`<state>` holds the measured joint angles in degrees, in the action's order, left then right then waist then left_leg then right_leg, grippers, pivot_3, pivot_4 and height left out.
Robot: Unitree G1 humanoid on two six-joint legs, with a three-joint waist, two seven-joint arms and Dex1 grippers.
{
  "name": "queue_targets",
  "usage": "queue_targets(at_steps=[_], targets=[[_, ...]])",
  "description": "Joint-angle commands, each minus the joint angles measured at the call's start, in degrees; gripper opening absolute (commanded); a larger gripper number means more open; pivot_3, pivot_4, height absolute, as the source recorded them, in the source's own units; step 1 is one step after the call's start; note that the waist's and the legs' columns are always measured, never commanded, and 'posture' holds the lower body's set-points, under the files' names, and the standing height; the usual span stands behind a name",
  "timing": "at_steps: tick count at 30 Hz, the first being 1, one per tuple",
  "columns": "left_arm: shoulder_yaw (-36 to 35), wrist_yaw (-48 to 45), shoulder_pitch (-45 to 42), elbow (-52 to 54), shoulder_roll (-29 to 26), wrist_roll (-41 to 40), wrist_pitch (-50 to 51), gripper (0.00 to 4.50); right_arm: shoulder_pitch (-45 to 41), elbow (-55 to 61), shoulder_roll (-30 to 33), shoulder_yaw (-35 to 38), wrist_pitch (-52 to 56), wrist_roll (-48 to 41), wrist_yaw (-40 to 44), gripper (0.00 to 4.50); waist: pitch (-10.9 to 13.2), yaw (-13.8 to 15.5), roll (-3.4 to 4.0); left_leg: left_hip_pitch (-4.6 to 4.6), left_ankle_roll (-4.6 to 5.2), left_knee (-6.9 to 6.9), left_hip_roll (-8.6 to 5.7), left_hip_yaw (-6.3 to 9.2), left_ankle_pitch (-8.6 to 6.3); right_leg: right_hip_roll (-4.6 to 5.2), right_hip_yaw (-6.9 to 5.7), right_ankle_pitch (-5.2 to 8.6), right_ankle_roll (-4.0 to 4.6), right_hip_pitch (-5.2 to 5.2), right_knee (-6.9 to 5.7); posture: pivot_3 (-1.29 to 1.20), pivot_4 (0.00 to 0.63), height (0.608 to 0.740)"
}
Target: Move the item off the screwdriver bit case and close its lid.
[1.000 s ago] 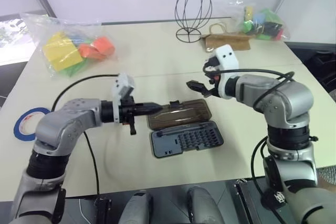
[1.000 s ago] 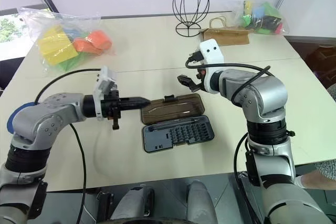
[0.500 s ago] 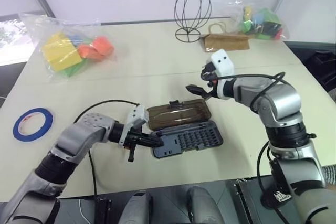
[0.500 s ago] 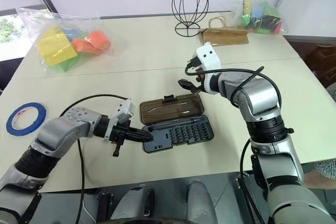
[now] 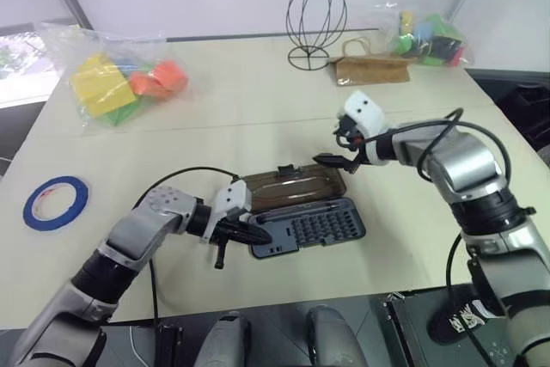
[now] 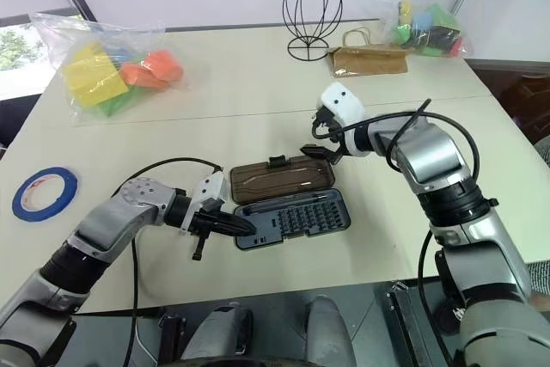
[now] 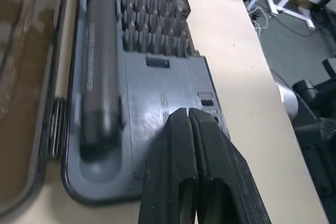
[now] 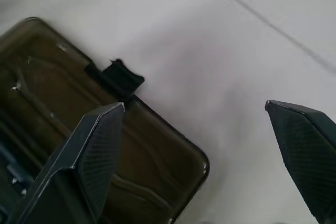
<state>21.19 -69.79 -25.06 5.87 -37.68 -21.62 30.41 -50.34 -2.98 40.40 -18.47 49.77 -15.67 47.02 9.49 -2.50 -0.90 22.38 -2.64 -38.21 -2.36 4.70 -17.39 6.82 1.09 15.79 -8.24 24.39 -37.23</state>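
The item, a blue tape ring (image 5: 55, 202), lies flat on the table far to the left, apart from the screwdriver bit case (image 5: 322, 223). The case's dark grey base sits open at the table's middle with rows of bits showing. Its lid (image 5: 296, 185), smoky brown, lies folded back flat behind the base, latch tab (image 8: 121, 80) at its far edge. My left gripper (image 7: 187, 116) is shut, its tips resting at the base's left end. My right gripper (image 8: 194, 105) hangs open just above the lid's far right corner, holding nothing.
Clear bags of coloured blocks lie at the back left (image 5: 112, 83) and back right (image 5: 430, 36). A black wire head form (image 5: 316, 23) and a brown paper bag (image 5: 371, 69) stand at the back. A black cable (image 5: 185, 174) loops beside my left arm.
My left gripper dropped from beside the lid's left end down to the base's left end, staying shut. My right gripper rolled and sank slightly toward the lid's far right corner.
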Motion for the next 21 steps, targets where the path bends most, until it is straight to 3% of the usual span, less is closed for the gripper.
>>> queue_targets(at_steps=[1, 12, 21], targets=[[0.69, 1.49, 0.64, -2.08, 0.18, 3.0, 0.02, 0.04, -3.06, -4.76, 0.04, -1.8, -5.51, 2.81, 5.51, 4.5, 0.0, 0.02, 0.0, 0.0, -0.02, 0.0, 0.0, 0.01, 0.01, 0.0, 0.0, 0.0, 0.0, 0.0, 0.0, 0.0, 0.15, 0.74], [0.19, 2.28, 1.27, -1.45, 1.09, 3.23, -0.01, 0.04, -10.23, -30.31, -7.82, -5.04, -21.19, 11.46, 14.76, 4.5, 0.0, 0.08, 0.0, -0.01, -0.13, -0.03, -0.01, 0.11, 0.07, 0.01, -0.01, 0.0, 0.0, -0.03, 0.0, 0.0, 0.15, 0.74], [-0.25, 2.65, 1.04, -1.37, 1.09, 3.15, 0.02, 0.04, -9.29, -36.08, -9.99, -4.32, -26.59, 16.17, 16.45, 4.5, -0.01, -0.11, 0.01, -0.01, -0.14, -0.03, 0.0, 0.15, 0.08, 0.01, -0.02, 0.0, 0.0, -0.02, 0.0, 0.0, 0.15, 0.74]])
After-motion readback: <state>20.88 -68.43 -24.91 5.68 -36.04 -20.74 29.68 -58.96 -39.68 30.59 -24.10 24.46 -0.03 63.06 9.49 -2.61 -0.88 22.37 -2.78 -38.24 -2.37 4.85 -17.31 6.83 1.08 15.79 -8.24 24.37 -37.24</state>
